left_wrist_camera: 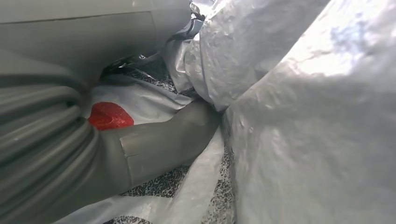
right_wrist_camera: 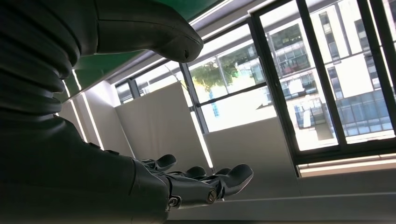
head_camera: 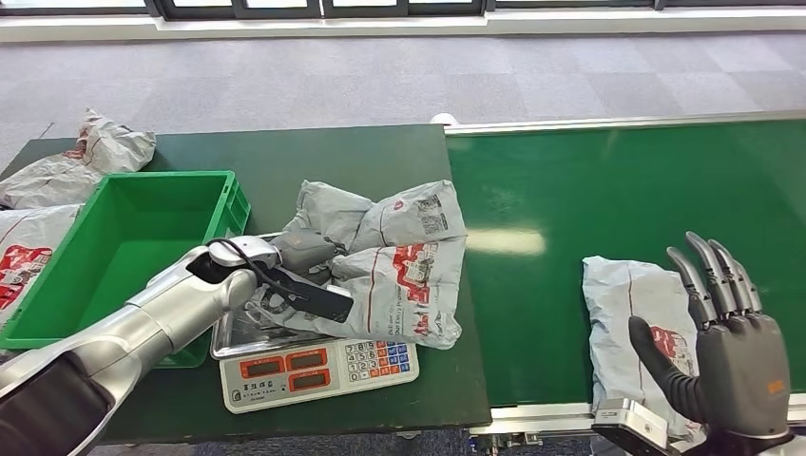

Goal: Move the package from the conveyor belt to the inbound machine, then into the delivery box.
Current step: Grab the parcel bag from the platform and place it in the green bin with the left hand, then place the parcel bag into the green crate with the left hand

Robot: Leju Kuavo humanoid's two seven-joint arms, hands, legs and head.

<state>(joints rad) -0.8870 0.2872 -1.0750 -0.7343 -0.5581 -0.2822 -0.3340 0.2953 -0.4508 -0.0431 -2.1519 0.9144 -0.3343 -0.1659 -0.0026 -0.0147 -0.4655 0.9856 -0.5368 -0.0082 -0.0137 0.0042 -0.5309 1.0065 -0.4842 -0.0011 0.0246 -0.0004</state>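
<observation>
Left hand: the left hand (head_camera: 302,255) reaches in against the grey package on the scale (head_camera: 318,365). In the left wrist view its thumb (left_wrist_camera: 173,137) is tucked under a fold of plastic, but I cannot tell whether the fingers have closed on anything.
Right hand: the right hand (head_camera: 727,337) stands upright over the near edge of the conveyor belt (head_camera: 608,199), fingers spread and straight, holding nothing. The right wrist view confirms that the palm is bare.
Package on the scale: a large grey package (head_camera: 404,290) with red print lies over the scale's tray, hanging off its right side. A crease runs across its middle.
Package on the belt: another grey package (head_camera: 632,313) lies flat on the belt, just beside the right hand and apart from it.
Delivery box: the green bin (head_camera: 226,204) sits just left of the scale, with nothing in it that I can see.
Step in hand: as I read it, the package on the scale is being gathered for the box.
Doing it well: the film is slack and slippery, so take a full fold, not a corner. Then lift clear of the bin's wall before carrying across.
</observation>
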